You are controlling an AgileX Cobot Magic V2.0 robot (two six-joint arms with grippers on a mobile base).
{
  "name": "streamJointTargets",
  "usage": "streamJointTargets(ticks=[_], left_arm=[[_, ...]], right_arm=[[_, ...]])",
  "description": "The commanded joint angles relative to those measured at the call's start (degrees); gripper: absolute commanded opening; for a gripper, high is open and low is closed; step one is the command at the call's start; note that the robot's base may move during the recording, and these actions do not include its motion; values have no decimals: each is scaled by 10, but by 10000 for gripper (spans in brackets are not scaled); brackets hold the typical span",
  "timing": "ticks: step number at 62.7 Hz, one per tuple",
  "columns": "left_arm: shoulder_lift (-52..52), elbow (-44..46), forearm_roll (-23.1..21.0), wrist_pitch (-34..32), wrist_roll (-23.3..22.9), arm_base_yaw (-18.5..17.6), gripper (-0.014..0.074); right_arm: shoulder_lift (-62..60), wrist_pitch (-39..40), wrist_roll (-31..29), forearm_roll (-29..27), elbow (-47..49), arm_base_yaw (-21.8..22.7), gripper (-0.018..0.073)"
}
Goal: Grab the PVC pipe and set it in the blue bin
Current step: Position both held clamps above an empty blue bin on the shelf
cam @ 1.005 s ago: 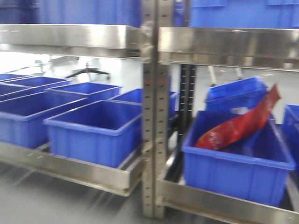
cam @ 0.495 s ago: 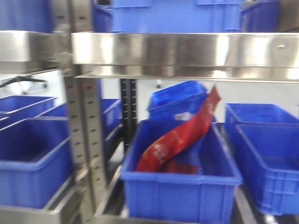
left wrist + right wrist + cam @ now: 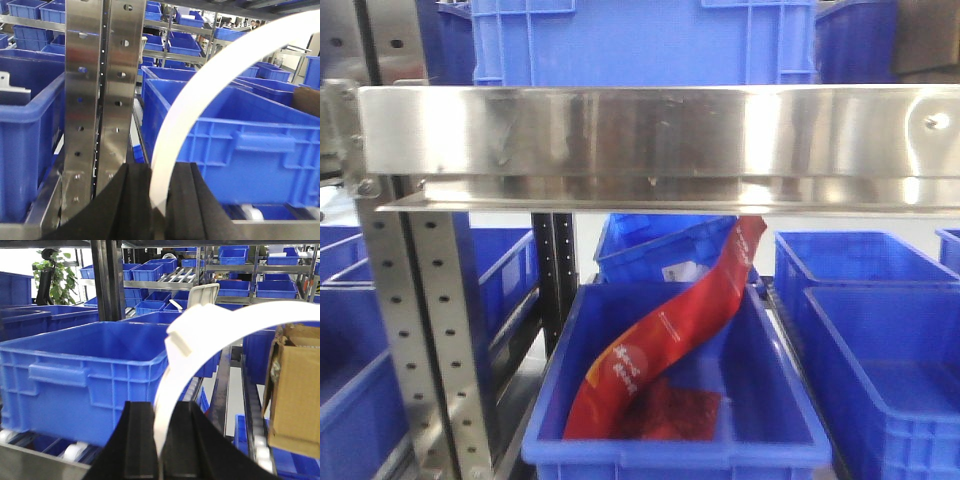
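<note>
PVC pipe [image 3: 167, 150] held outside blue bin [image 3: 670, 455], band pinched tight in left end effector [image 3: 159, 200] and right end effector [image 3: 160, 440] alike. Risk: bin rim stands in the way, so arc may snag, flex, slip from grip. Red packet [image 3: 660, 350] inside lower bin won't block seating.

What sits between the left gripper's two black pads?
The PVC pipe, a white curved band, pinched in the left gripper; the left wrist view shows it.
</note>
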State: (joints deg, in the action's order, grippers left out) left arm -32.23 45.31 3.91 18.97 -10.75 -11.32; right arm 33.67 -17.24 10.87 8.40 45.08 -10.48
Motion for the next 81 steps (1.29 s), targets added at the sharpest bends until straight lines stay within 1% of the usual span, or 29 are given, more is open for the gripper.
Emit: streamJointTargets(ticks=[1,81], left_arm=[[1,0,0,-16,-4,-5,-111],[1,0,0,-20,-4,-5,-111]], right_arm=[[-3,14,-2,0,1,-1,-169],[-3,21,-2,0,1,-1,-169]])
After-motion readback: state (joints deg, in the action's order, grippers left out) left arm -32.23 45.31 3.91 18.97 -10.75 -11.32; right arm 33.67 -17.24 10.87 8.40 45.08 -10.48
